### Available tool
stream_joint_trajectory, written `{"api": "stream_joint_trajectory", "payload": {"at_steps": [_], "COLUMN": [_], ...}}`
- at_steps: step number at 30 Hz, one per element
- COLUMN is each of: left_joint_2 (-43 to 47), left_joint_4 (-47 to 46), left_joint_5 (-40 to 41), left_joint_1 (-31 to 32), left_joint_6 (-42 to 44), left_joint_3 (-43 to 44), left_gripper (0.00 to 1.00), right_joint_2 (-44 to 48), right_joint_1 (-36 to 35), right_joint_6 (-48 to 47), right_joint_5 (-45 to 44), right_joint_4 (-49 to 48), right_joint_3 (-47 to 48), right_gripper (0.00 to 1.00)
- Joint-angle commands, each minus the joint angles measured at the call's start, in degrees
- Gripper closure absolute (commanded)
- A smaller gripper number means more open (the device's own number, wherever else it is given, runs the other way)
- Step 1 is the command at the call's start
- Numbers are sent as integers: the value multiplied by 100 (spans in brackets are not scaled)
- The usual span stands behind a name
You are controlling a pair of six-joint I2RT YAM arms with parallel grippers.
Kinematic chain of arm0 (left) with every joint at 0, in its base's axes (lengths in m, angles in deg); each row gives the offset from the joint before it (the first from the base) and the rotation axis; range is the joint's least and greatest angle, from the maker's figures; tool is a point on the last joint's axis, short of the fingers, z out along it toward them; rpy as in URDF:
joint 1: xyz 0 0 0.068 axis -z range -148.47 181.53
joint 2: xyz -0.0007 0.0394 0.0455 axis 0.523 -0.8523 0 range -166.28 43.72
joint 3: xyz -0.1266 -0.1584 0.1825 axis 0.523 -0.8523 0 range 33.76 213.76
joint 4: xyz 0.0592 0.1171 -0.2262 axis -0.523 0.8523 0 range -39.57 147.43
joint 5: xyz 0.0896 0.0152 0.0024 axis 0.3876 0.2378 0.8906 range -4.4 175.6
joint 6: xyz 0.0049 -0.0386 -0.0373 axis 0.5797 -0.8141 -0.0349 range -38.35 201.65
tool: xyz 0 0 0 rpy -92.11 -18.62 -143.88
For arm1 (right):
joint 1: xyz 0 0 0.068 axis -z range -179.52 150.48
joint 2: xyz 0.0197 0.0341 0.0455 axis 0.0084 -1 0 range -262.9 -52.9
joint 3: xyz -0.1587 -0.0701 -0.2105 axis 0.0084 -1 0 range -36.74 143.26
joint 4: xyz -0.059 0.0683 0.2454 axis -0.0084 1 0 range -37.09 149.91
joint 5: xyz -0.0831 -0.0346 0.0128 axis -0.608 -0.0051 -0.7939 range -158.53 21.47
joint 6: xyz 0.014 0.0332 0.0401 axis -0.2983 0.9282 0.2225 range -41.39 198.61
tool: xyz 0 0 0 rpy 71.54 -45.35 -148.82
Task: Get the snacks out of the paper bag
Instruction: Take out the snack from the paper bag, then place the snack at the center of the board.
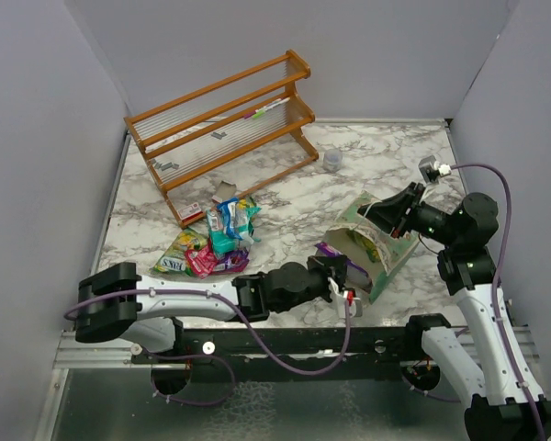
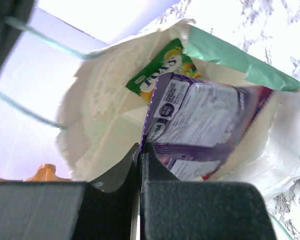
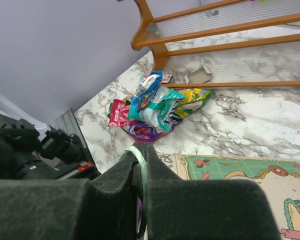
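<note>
Top external view has the paper bag (image 1: 386,248) lying on its side at the near right of the marble table (image 1: 285,197), mouth facing left. The left gripper (image 1: 338,271) is right at that mouth, with a purple packet (image 1: 328,250) poking out beside it. Left wrist view confirms the grab: fingers (image 2: 119,171) pressed tight together on the packet's lower left corner, the packet partly out of the cream interior. Deeper inside sits a green-yellow packet (image 2: 160,72).

Over at the far side of the bag, the right gripper (image 1: 386,213) is on the cord handle. Right wrist view shows its fingers (image 3: 117,175) clamped on the mint-green cord.

To the left, well apart from the bag, a pile of snacks (image 1: 211,243) lies just in front of the wooden rack (image 1: 225,129). A small grey cup (image 1: 333,160) stands beyond the bag, to its far left.
</note>
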Motion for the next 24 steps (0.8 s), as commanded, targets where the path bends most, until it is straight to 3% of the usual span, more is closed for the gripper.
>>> {"api": "stream_joint_trajectory", "payload": {"at_steps": [1,10,17,19,24], "left_joint_2": [595,2442,4163,4299,3919], "left_joint_4": [180,612,74,-27,265], "left_joint_5": [349,462,281,877,3252], "left_joint_1": [27,36,27,25,13], "left_joint_6": [-574,-1483,-2303,-2477,-2289], "left_joint_3": [-72,-230,-463,-436,-77], "left_gripper": [100,100,100,100,100], "right_joint_2": [-7,-68,-103,-112,-128], "right_joint_1": [-11,-18,-15,-14,-11], "right_joint_6": [-202,-326,-338,-319,-292], "right_joint_5": [-375,-540,-563,-549,-510], "right_joint_4": [140,265,267,254,226], "right_joint_3": [236,304,285,273,286], "right_gripper": [98,98,98,98,98]}}
